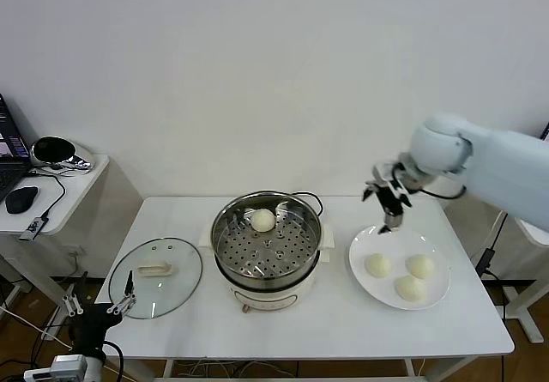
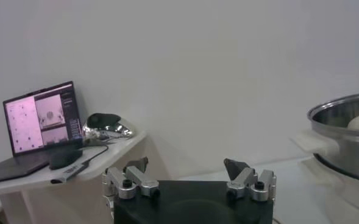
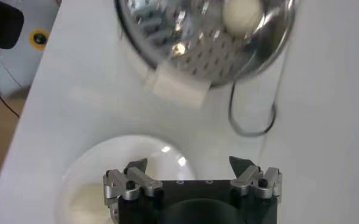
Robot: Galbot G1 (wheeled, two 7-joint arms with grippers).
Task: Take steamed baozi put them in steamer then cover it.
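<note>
One white table (image 1: pixel 300 330) carries everything, and the right gripper (image 1: pixel 388 203) hangs above its far right part with jaws spread wide and nothing between them. Just left of that gripper and a little nearer the robot sits the steamer (image 1: pixel 268 249), its perforated tray holding one steamed baozi (image 1: pixel 262 220) at the far side. Farther left, well apart from the gripper, the cover (image 1: pixel 156 276) lies flat on the table, handle up. Directly below and slightly nearer than the gripper is the white plate (image 1: pixel 401 267), with three more buns on it. At the near left corner, beside the cover, the left gripper (image 1: pixel 120 300) waits raised, jaws wide and empty.
</note>
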